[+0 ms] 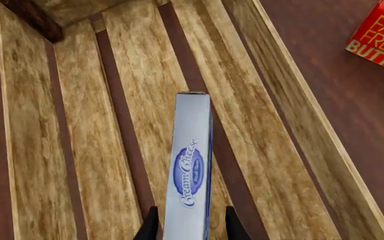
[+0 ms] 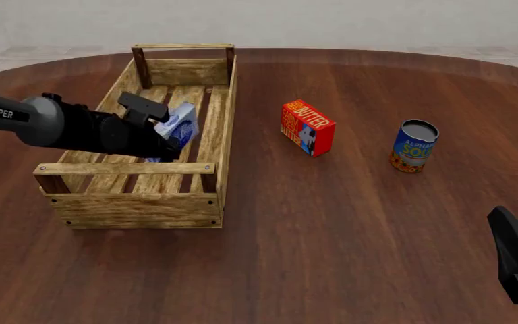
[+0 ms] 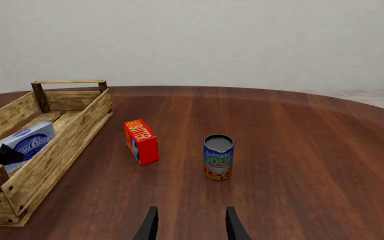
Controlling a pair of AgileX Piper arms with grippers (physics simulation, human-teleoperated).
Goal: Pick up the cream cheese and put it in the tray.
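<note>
The cream cheese (image 2: pixel 180 120), a white and pale-blue box with a dark blue oval logo, sits tilted inside the walls of the light-wood tray (image 2: pixel 124 169). My left gripper (image 2: pixel 164 138) is open around it. The left wrist view shows the cream cheese (image 1: pixel 192 160) edge-on between the two black fingers of the left gripper (image 1: pixel 190 222), over the tray's slats (image 1: pixel 85 130). I cannot tell whether it touches them. The right gripper (image 3: pixel 190 226) is open and holds nothing, low over the table's near right part (image 2: pixel 516 268). From there the cream cheese (image 3: pixel 30 140) shows in the tray (image 3: pixel 65 145).
A red-orange butter box (image 2: pixel 307 126) stands right of the tray, with a blue soup can (image 2: pixel 414 146) farther right. Both also show in the right wrist view, butter box (image 3: pixel 140 141) and can (image 3: pixel 219 157). The table is dark wood.
</note>
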